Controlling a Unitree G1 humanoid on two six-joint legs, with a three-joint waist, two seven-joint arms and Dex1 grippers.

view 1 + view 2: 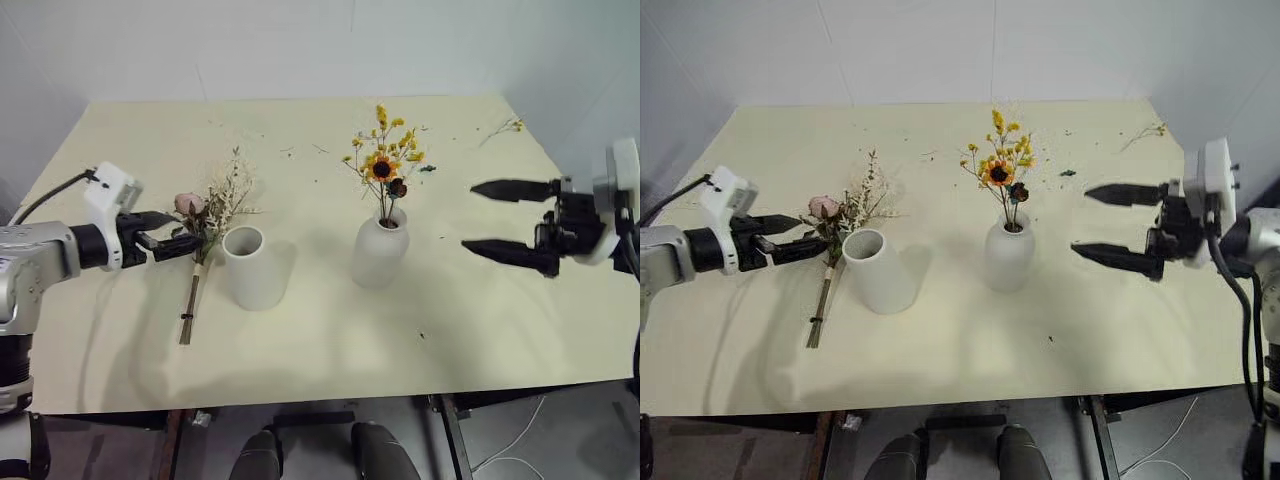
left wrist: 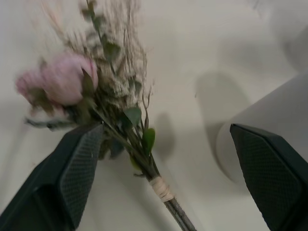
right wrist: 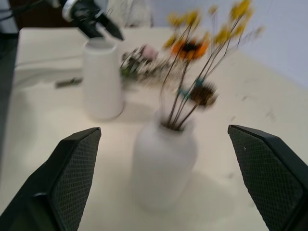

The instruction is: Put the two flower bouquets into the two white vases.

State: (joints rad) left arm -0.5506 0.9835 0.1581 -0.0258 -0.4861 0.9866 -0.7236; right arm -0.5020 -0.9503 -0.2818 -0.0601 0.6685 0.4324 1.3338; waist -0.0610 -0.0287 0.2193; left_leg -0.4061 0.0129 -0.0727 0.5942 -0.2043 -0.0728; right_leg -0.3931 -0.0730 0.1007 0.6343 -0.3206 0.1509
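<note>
Loose twigs (image 1: 505,127) litter the table (image 1: 480,330) around 1 o'clock. Left gripper (image 1: 172,236) wide open over the rose bouquet (image 1: 205,225), wide vase (image 1: 250,266) beside it; right gripper (image 1: 490,218) open, empty, at 3 o'clock of the bottle vase (image 1: 379,250) holding the yellow flowers (image 1: 384,160).

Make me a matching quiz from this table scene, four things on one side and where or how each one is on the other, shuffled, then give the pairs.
Things:
1. Yellow bouquet
2. Rose bouquet
3. Wide vase
4. Right pincer

States:
A. Lying flat on the table
B. Open, holding nothing
C. Standing in the bottle vase
D. Upright and empty

Pairs: 1-C, 2-A, 3-D, 4-B
</note>
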